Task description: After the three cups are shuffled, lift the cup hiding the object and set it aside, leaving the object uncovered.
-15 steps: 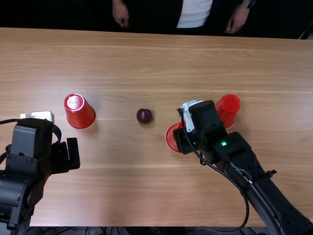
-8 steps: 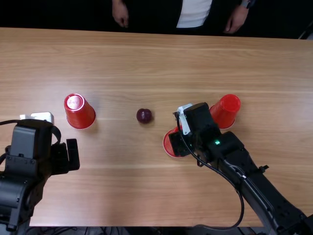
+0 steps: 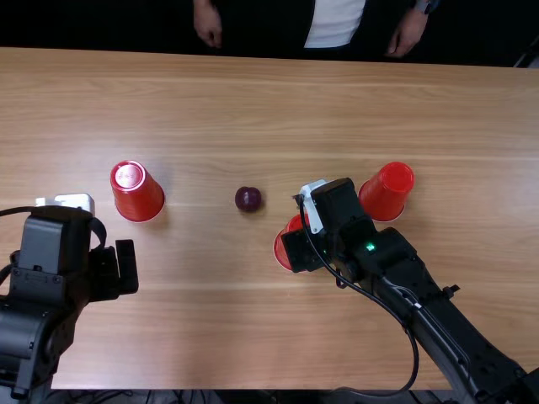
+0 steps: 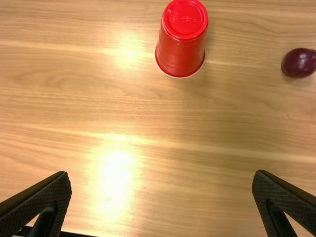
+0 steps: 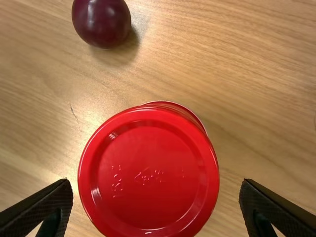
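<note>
Left gripper (image 4: 158, 181): near left of the table (image 3: 253, 101), fingers spread wide with only bare wood between them.
Right gripper (image 5: 154, 183): just right of the middle, above the middle cup, fingers parted on either side and clear of its walls.
Middle cup (image 3: 284, 246): red, upside down, under the right gripper.
Ball (image 3: 248, 199): dark purple, uncovered, just left of and beyond the middle cup.
Left cup (image 3: 135, 192): red, upside down, well left of the ball.
Right cup (image 3: 387, 192): red, upside down, just beyond the right arm's wrist.
</note>
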Controlling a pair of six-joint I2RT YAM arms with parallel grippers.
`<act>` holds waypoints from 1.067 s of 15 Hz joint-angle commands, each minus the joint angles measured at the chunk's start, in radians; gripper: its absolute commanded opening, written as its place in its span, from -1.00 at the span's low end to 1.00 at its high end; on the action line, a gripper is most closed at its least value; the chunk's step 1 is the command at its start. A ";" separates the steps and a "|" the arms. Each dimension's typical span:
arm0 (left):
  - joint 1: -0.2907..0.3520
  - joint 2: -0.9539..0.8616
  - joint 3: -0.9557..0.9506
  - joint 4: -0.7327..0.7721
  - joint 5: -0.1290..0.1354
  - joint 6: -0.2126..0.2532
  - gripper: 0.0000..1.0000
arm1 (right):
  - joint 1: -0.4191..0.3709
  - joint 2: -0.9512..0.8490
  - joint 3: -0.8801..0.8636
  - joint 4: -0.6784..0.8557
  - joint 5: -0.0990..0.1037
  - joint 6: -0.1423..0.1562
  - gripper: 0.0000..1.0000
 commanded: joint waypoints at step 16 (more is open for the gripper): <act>0.007 -0.178 -0.145 0.113 -0.001 -0.009 1.00 | -0.452 -0.767 -0.067 -0.112 0.034 -0.017 1.00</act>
